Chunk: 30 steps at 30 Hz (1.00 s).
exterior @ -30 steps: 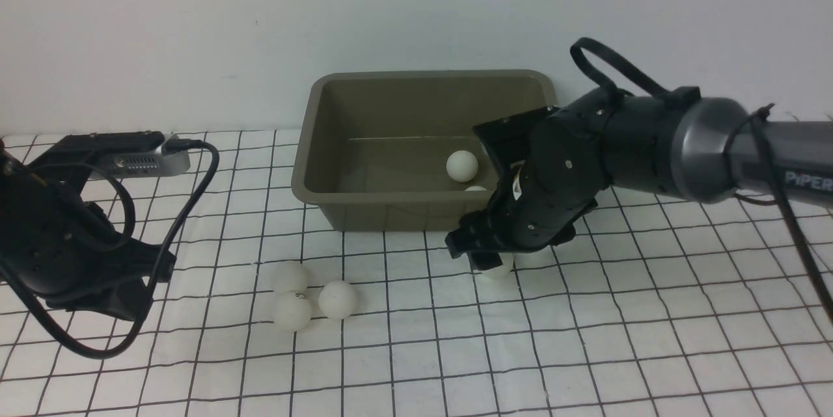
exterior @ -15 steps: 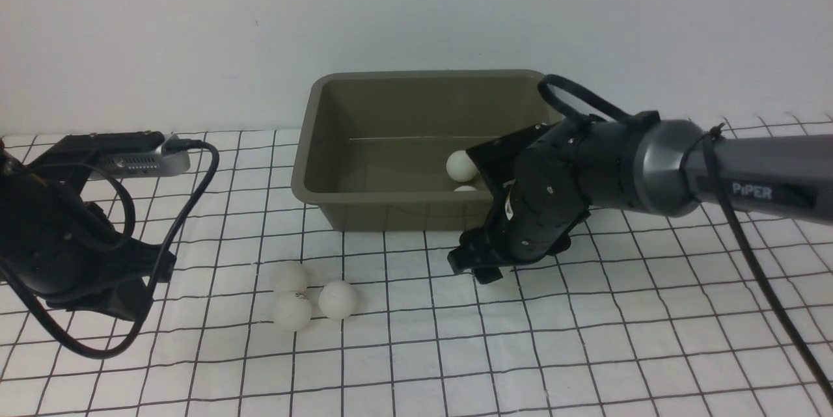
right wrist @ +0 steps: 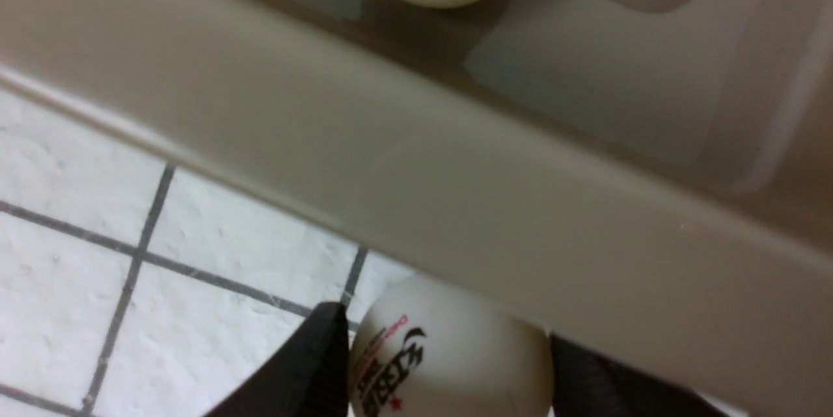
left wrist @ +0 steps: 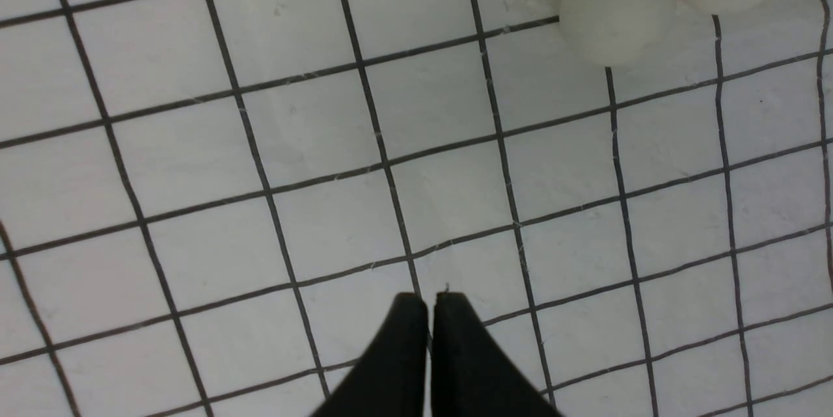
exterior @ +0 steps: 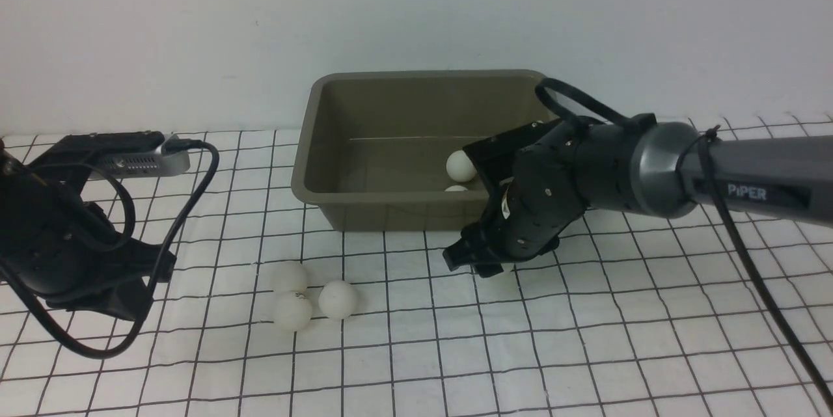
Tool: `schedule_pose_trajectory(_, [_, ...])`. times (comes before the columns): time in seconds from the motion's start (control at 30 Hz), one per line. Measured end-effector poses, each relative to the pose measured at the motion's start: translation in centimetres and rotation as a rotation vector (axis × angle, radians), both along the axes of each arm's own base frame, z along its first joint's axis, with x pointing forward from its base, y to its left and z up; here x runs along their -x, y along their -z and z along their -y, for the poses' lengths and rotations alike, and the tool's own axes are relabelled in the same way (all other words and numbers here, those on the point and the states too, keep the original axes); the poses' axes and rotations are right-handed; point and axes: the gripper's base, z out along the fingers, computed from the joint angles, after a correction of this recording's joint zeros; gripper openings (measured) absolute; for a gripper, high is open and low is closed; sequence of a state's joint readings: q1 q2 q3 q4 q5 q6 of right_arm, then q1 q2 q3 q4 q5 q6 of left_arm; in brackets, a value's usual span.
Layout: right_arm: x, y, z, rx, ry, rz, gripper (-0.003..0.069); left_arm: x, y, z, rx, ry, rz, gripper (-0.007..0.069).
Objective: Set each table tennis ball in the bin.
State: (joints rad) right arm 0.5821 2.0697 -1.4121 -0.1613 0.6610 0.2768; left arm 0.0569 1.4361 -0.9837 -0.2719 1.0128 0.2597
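Note:
The olive-brown bin point(exterior: 306, 163) stands at the back middle of the table, with two table tennis balls point(exterior: 461, 166) inside near its right end. Three more white balls point(exterior: 338, 300) lie together on the checked cloth in front of its left end. My right gripper point(exterior: 475, 261) is low at the bin's front wall. In the right wrist view this gripper point(right wrist: 446, 329) is shut on a ball with a dark and red logo point(right wrist: 455, 365), just under the bin's rim point(right wrist: 455, 163). My left gripper point(left wrist: 429, 303) is shut on nothing, above bare cloth a few squares from the three balls point(left wrist: 615, 10).
The left arm point(exterior: 71, 241) with its looping black cable sits at the table's left edge. A white wall rises right behind the bin. White cloth with a black grid covers the whole table.
The right arm came down and slightly left at the bin's front wall, and its jaws closed onto the ball there. The left arm and the other balls on the cloth stayed put, while one ball in the bin rolled a little left.

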Motion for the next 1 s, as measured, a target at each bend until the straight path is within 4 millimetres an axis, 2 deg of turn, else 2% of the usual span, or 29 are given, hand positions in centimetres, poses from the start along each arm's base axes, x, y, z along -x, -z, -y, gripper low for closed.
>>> schedule_pose_trajectory(0.27, [0.8,0.0,-0.7,-0.019,-0.031,-0.062,0.0358,0.0,0.0,0.0,0.000,0.000,0.000,-0.0003])
schedule_pose_trajectory(0.33, [1.4,-0.1,-1.4,-0.025,-0.062,-0.079,0.0358,0.0,0.0,0.0,0.000,0.000,0.000,-0.0003])
schedule_pose_trajectory(0.4, [2.9,-0.6,-2.7,-0.031,-0.127,-0.121,0.0358,0.0,0.0,0.0,0.000,0.000,0.000,-0.0003])
schedule_pose_trajectory(0.5, [4.3,-1.9,-4.0,-0.047,-0.187,-0.119,0.0358,0.0,0.0,0.0,0.000,0.000,0.001,-0.0003])
schedule_pose_trajectory(0.53, [5.0,-3.6,-4.4,-0.065,-0.215,-0.091,0.0358,0.0,0.0,0.0,0.000,0.000,0.001,-0.0003])
schedule_pose_trajectory(0.57, [5.0,-3.6,-4.4,-0.065,-0.215,-0.091,0.0358,0.0,0.0,0.0,0.000,0.000,0.001,-0.0003])
schedule_pose_trajectory(0.63, [5.8,-7.1,-4.5,-0.103,-0.245,-0.015,0.0358,0.0,0.0,0.0,0.000,0.000,0.001,-0.0003])
schedule_pose_trajectory(0.67, [5.7,-10.1,-4.2,-0.128,-0.257,0.064,0.0358,0.0,0.0,0.0,0.000,0.000,0.001,-0.0003])
schedule_pose_trajectory(0.73, [5.1,-13.2,-3.7,-0.143,-0.257,0.171,0.0358,0.0,0.0,0.0,0.000,0.000,0.002,-0.0003])
schedule_pose_trajectory(0.8, [4.0,-15.2,-3.0,-0.147,-0.234,0.259,0.0358,0.0,0.0,0.0,0.000,-0.001,0.002,-0.0003])
schedule_pose_trajectory(0.87, [2.0,-17.0,-1.5,-0.152,-0.175,0.353,0.0358,0.0,0.0,0.0,0.000,-0.001,0.002,-0.0003])
schedule_pose_trajectory(0.97, [0.0,-17.3,0.1,-0.144,-0.117,0.397,0.0358,0.0,0.0,0.0,0.000,-0.001,0.004,-0.0003])
schedule_pose_trajectory(1.0, [-1.9,-16.2,1.4,-0.130,-0.066,0.396,0.0358,-0.1,0.0,0.0,0.002,-0.004,0.010,-0.0003])
